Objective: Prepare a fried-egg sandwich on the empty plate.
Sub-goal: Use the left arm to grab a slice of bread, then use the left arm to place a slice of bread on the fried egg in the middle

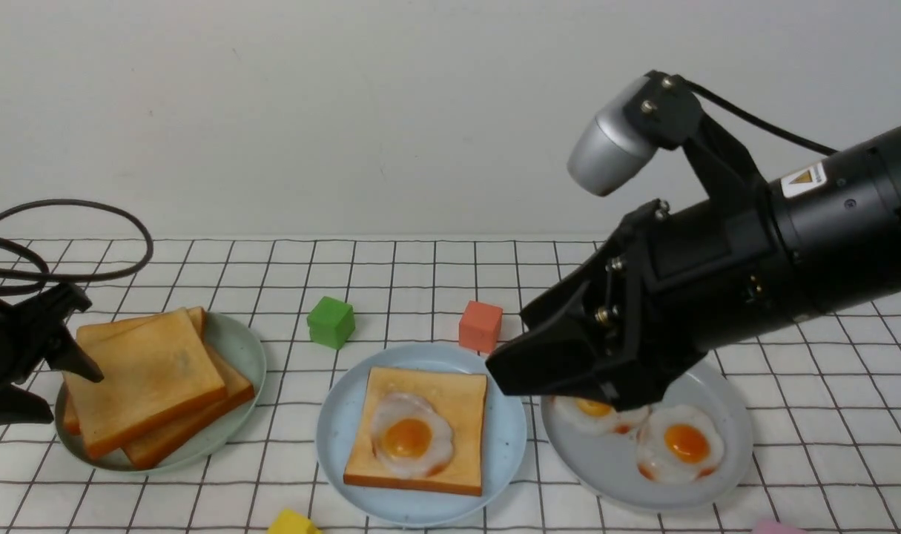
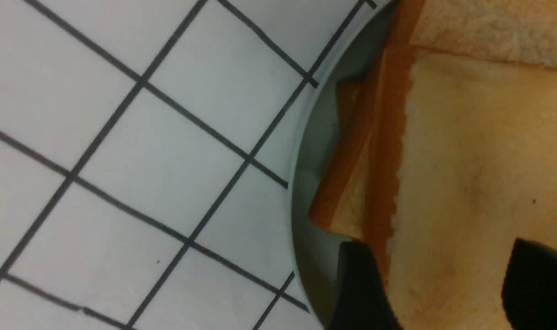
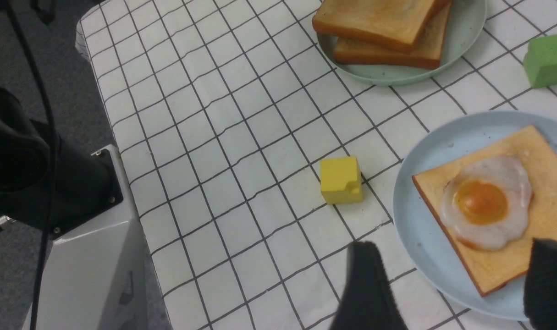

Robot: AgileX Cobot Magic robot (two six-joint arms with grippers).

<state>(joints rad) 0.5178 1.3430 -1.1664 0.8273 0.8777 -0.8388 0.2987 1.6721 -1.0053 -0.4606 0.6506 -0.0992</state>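
Note:
The light-blue plate stands front centre and holds one toast slice with a fried egg lying uncovered on it. It also shows in the right wrist view. No stacked two-slice sandwich is in view. Loose toast slices are piled on the pale green plate at the left. My left gripper is open at that pile's left edge. In the left wrist view its fingers stand apart over the top slice. My right gripper is open and empty above the blue plate's right rim.
A grey plate at the right holds two fried eggs. A green cube and an orange-red cube lie behind the blue plate. A yellow block lies at the front. The right wrist view shows the table's edge.

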